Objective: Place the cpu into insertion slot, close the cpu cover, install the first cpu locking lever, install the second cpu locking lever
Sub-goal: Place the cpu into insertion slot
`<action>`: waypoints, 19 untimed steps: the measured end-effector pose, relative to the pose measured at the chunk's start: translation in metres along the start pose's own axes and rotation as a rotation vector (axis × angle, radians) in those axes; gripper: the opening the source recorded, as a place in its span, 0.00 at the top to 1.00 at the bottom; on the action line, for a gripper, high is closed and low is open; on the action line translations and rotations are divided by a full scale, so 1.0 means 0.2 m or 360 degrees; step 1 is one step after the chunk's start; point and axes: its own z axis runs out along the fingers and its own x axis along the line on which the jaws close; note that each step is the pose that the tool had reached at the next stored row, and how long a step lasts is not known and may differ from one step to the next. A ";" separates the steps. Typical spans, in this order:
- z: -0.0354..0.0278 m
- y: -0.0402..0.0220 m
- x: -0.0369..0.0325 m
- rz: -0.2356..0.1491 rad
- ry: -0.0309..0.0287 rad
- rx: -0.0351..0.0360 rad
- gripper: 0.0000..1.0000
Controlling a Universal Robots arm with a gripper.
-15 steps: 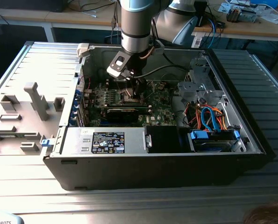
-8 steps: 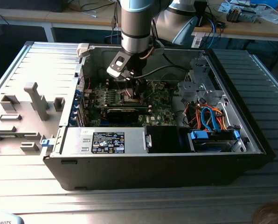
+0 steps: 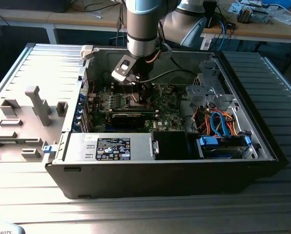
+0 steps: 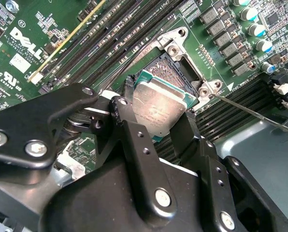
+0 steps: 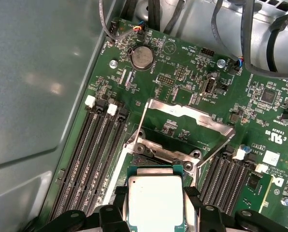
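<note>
Two fingers (image 4: 129,130) of the pincer (image 4: 152,115) are clamping the cpu (image 4: 159,99) over the insertion slot (image 4: 178,67) (cpu cover (image 5: 182,113) standing open); I judge that lowering it skewed is risking bent contacts.

Silver-topped cpu (image 4: 158,104) above insertion slot (image 4: 170,67); cpu cover (image 5: 182,111) open.

You'll see the cpu (image 4: 158,104), a small flat square chip, has a smooth silver-grey metal top with a dull sheen. The black fingers (image 4: 134,140) are matt and smooth. The thin square cpu cover (image 5: 192,113) is bare, shiny grey metal. The green circuit board (image 5: 182,72) looks glossy, and the grey case wall (image 5: 37,72) is matt sheet metal.
</note>
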 end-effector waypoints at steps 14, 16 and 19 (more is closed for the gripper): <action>0.007 0.000 0.000 0.0019 -0.00002 0.0000 0.45; 0.010 0.000 0.001 0.0030 -0.00003 -0.0001 0.45; 0.014 0.002 0.006 0.0058 -0.00005 -0.0001 0.45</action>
